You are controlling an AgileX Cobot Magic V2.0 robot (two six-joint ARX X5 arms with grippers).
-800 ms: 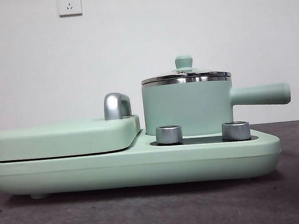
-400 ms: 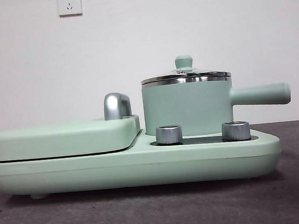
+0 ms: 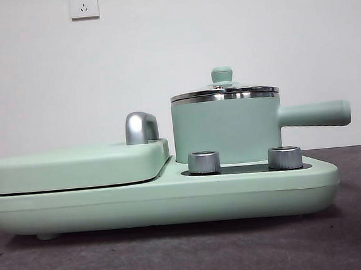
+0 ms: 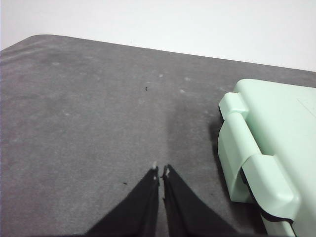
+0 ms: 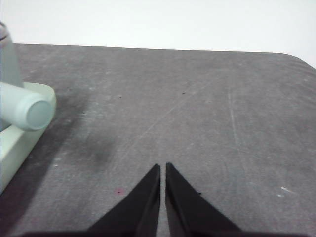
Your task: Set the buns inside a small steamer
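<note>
the pale mint-green cylindrical small steamer (image 3: 226, 130), with its steel rim and long side handle (image 3: 315, 114) pointing to the right in the front view, stands on the right half of a mint-green appliance base (image 3: 161, 200). its glass lid (image 3: 224, 88) with a green knob (image 3: 222, 74) sits closed on top. two round silver dials (image 3: 204, 162) are set in the base just in front of the pot. on the left half of the base lies a flat mint-green griddle lid (image 3: 76, 167), shut, with a curved chrome handle (image 3: 140, 127) rising at its right end, near the pot's wall. the base rests on a dark grey table (image 3: 191, 254). no buns show in any view, so where they are cannot be told.

the left gripper (image 4: 160, 173) hangs over bare table beside the griddle end of the appliance (image 4: 269, 148), apart from it; its two black jaws are pressed together with only a thin slit between the tips, holding nothing. the right gripper (image 5: 163, 168) hangs over bare table on the handle side, with the round end of the steamer's handle (image 5: 29, 111) off to one side and well apart from it; its jaws are likewise pressed together and hold nothing. neither arm shows in the front view.

two white wall sockets (image 3: 84, 4) sit high on the pale wall behind.
</note>
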